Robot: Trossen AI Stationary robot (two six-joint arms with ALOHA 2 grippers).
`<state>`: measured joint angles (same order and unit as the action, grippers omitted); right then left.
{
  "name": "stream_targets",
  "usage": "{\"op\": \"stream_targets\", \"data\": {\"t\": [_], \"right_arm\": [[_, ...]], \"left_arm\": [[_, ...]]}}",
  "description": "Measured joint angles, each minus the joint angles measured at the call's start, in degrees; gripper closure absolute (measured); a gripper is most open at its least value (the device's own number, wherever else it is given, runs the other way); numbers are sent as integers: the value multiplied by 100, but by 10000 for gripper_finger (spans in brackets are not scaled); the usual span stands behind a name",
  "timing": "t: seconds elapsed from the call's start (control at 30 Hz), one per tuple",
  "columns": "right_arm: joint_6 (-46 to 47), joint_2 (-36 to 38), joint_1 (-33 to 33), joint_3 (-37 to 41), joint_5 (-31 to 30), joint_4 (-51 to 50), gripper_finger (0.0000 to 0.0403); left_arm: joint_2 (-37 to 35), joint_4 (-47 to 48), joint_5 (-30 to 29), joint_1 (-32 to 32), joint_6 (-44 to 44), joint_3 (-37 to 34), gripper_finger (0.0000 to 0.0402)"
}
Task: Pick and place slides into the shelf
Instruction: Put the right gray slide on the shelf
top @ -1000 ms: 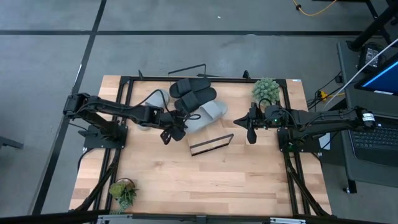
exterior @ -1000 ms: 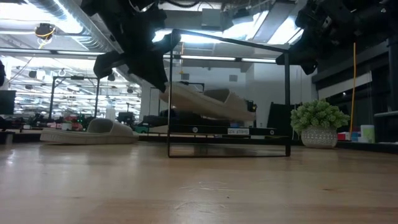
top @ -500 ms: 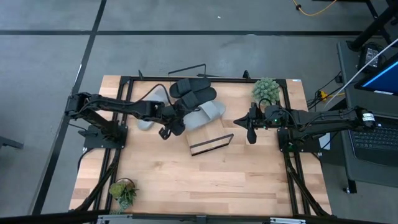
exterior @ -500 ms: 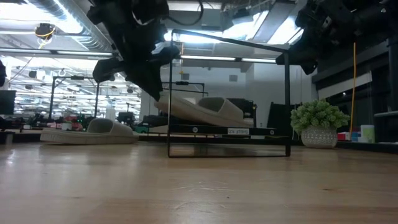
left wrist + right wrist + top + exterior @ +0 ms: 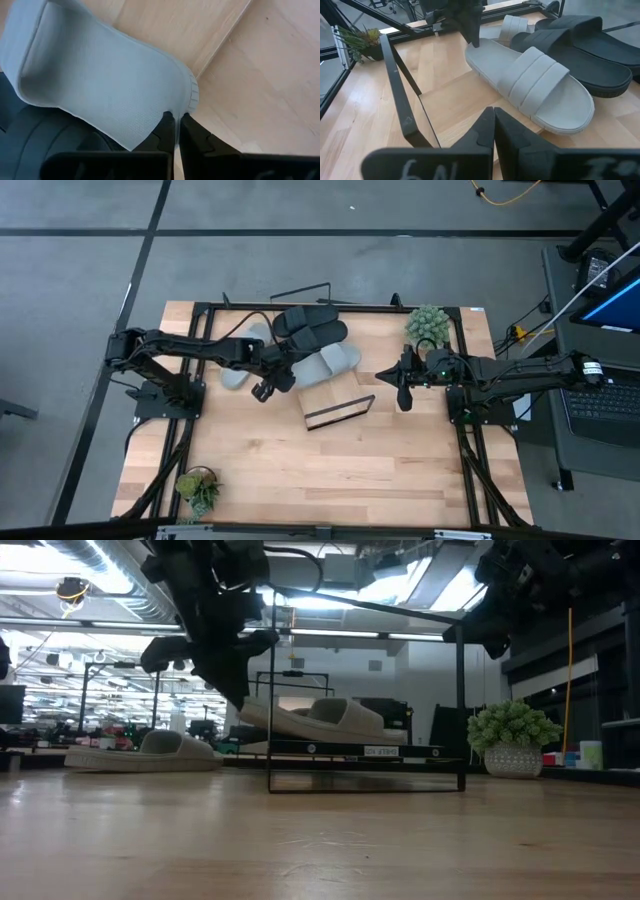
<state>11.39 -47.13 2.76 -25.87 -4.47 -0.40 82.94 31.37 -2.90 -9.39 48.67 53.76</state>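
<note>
A light grey slide (image 5: 330,363) lies slanted on the shelf (image 5: 338,402), a light-wood board in a black wire frame (image 5: 400,85). My left gripper (image 5: 176,120) is shut at the slide's heel. Two black slides (image 5: 310,328) lie side by side beyond the grey one. A second grey slide (image 5: 240,350) rests sole down on the table behind my left arm. My right gripper (image 5: 493,115) hovers shut, holding nothing, to the right of the shelf. My left gripper pinches the heel rim (image 5: 186,102) of the grey slide (image 5: 530,80) between its two fingertips. The fingers (image 5: 474,40) slant down from the table's left side. The toe end (image 5: 570,115) lies on the shelf board, and the heel (image 5: 250,712) stays slightly raised.
One potted plant (image 5: 428,325) stands at the far right of the table and another (image 5: 198,485) at the near left corner. The shelf's black wire frame (image 5: 365,755) rises around the board. Bare tabletop (image 5: 330,470) spreads in front of the shelf.
My left gripper has swung toward the table's far left and sunk a little, still shut on the grey slide. The slide's heel has come down, so it lies flatter on the shelf, while its toe end has stayed nearly in place.
</note>
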Motion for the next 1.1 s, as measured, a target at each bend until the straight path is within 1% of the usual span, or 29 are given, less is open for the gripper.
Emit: {"op": "stream_targets", "data": {"t": [0.23,0.47,0.57,0.8,0.93,1.1], "right_arm": [[1,0,-1,0,0,10,392],[3,-1,-2,0,1,8,392],[4,-2,-2,0,2,8,392],[8,-2,-1,0,2,2,392],[8,-2,-2,0,2,0,392],[8,-2,-2,0,2,-3,392]], "left_arm": [[79,63,21,-8,-53,4,399],[166,172,-212,-25,-189,4,398],[155,175,-295,-37,-293,4,385],[155,201,-939,-41,-349,2,355],[155,174,-970,-42,-359,2,350],[155,171,-981,-48,-697,2,349]]}}
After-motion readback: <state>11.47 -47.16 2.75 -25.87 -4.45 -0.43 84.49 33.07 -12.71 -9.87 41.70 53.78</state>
